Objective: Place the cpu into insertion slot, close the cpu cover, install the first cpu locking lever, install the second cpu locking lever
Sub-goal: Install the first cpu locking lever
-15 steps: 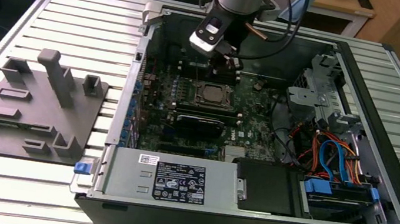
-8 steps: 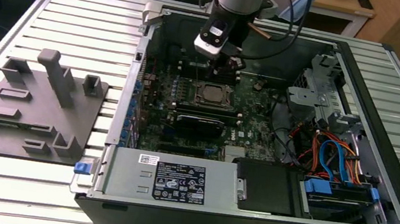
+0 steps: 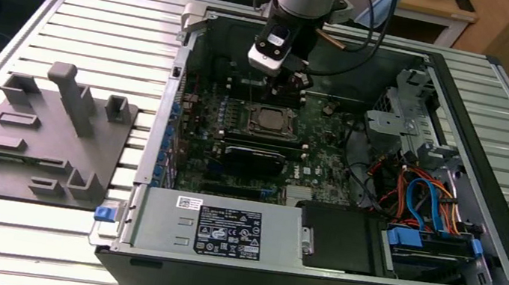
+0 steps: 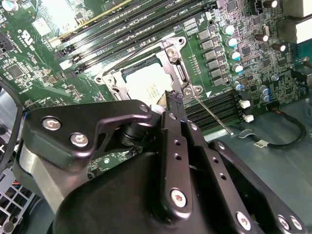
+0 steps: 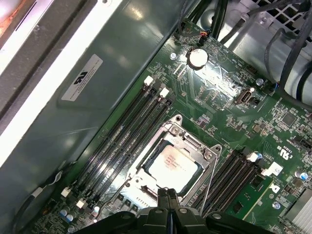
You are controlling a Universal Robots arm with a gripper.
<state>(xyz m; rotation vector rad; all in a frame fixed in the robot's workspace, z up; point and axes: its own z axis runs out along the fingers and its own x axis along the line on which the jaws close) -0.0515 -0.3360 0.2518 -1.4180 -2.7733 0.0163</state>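
Observation:
The cpu [image 5: 174, 164] lies flat in the insertion slot [image 3: 271, 122] on the green board, its silver top showing in both wrist views [image 4: 146, 83]. The grey cpu cover [image 5: 197, 147] lies down around it as a frame [image 4: 178, 73]. A thin locking lever [image 4: 210, 115] sticks out from the socket's corner across the memory slots. My gripper [image 3: 289, 81] hangs just above the socket's edge. Its two black fingers are shut together with nothing between them [image 5: 168, 196], and the tip [image 4: 174, 97] stands at the corner of the cover near the lever's root.
The open computer case [image 3: 503, 96] walls in the board on all sides. Long memory slots [image 5: 122, 141] run along both sides of the socket. Cables [image 3: 418, 197] and a drive cage lie at the exterior view's right. A grey fixture plate [image 3: 43, 141] sits outside at the exterior view's left.

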